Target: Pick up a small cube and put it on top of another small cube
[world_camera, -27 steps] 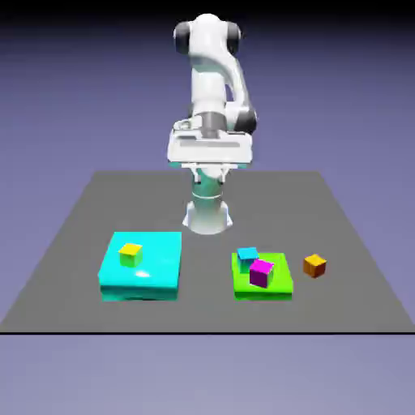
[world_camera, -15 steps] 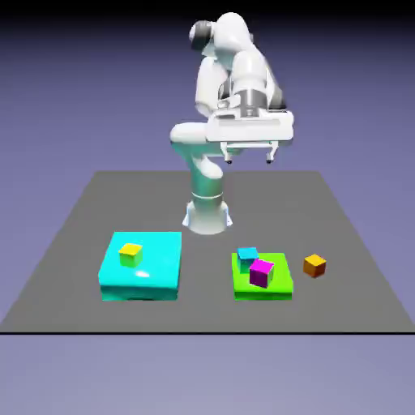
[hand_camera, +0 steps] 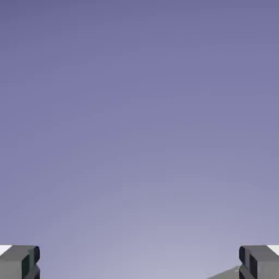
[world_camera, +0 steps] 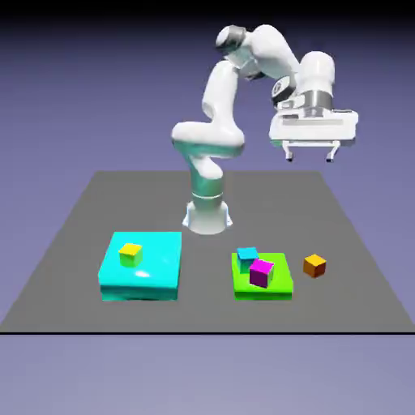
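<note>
The two grey fingertips stand far apart at the bottom corners of the hand view, with nothing between them but the blue-violet backdrop; a thin sliver of grey table edge shows just beside the tip in that view's lower right corner. In the exterior view the gripper hangs high in the air with its jaws spread wide and empty, fingers pointing down, toward the exterior view's right of the robot's base. The white arm bends up from the base, over, and out to the hand.

Well below the gripper, on the grey table, sits the small orange cube. It rests directly on the table surface, alone, just beside the exterior view's right edge of a green block and not touching it. On that flat green block stand two small cubes: a magenta cube nearer the camera and a blue cube just behind it, close together; whether they touch I cannot tell. Well apart, toward the exterior view's left, lies a larger flat cyan block with a small yellow cube upright on its top, set toward its left rear part.
</note>
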